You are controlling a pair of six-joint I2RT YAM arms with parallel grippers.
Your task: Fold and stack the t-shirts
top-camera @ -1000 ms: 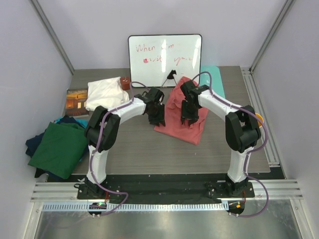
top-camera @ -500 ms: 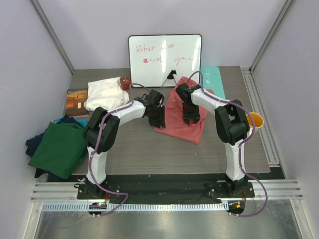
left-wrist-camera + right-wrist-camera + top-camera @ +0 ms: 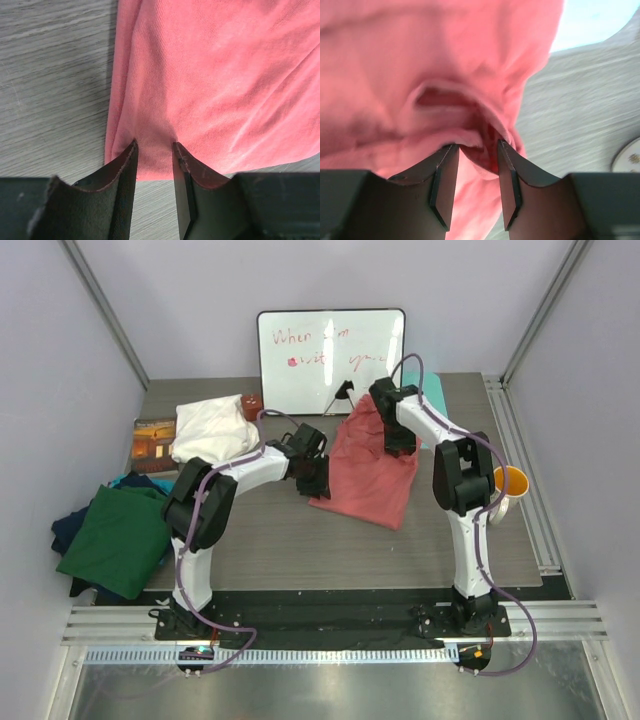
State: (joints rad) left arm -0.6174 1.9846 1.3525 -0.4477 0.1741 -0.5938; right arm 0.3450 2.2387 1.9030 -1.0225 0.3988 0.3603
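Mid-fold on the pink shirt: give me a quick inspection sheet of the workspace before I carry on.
Surface: grey wood-grain table, no spill seen.
Job's things: salmon-pink t-shirt at centre, partly folded; dark green t-shirt heaped on a navy t-shirt at the left edge.
Clutter: white cloth, book and small red-brown object back left; teal mat back right; orange cup at the right edge.
Grippers: left pincer is part open over the pink shirt's near-left corner; right pincer is part open at bunched fabric at its far right.
Cables: purple cables follow both arms; no snag seen.
Surroundings: whiteboard leans at the back; pale walls, metal rails.
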